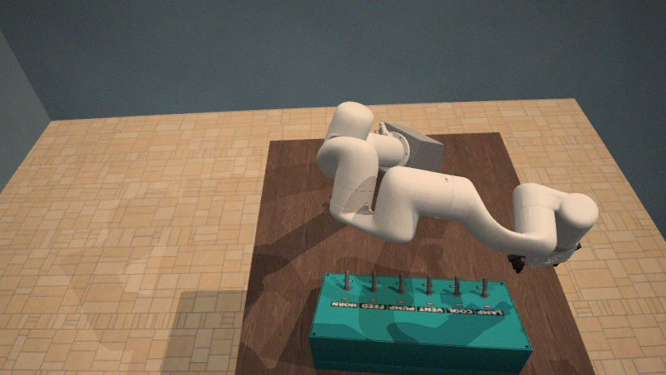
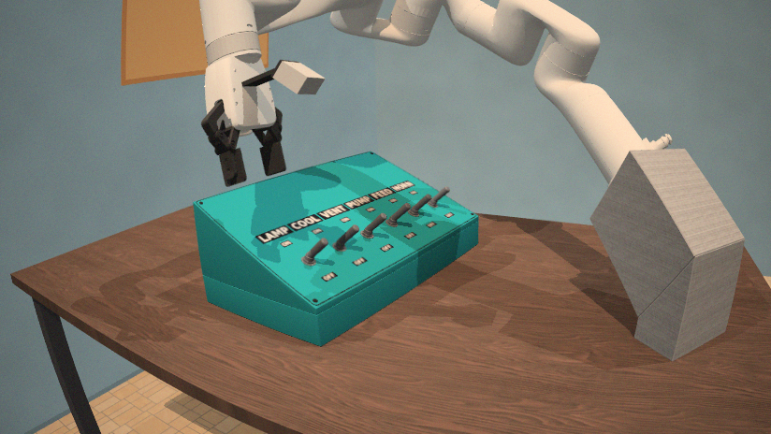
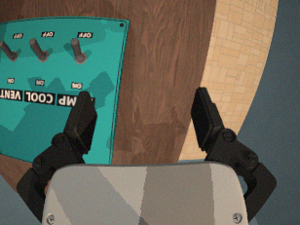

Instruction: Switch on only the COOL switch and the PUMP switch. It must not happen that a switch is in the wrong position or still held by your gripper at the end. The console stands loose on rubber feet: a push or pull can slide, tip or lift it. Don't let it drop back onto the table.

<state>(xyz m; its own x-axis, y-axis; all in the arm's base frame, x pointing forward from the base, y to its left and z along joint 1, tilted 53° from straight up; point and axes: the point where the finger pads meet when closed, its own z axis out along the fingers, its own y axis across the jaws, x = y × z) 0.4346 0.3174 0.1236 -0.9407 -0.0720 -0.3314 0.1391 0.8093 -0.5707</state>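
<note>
- Looking down from the top view, the black two-finger gripper (image 1: 518, 264) is mostly hidden under the white wrist; the teal sloped console (image 1: 419, 326) lies below and beside it.
- Seen from the exterior view, the fingers are spread wide, empty, above the console's LAMP end; the grey COOL lever (image 2: 345, 238) and PUMP lever (image 2: 399, 213) lean toward OFF.
- Through the wrist view, COOL (image 3: 40, 50) sits ahead-left. Judging risk: a hard sideways shove could slide the loose console or catch LAMP. No containers appear.

open end effector (image 3: 144, 120) hangs above the teal console's (image 3: 110, 65) corner — three toggle levers visible, one finger (image 3: 80, 124) over its edge.
</note>
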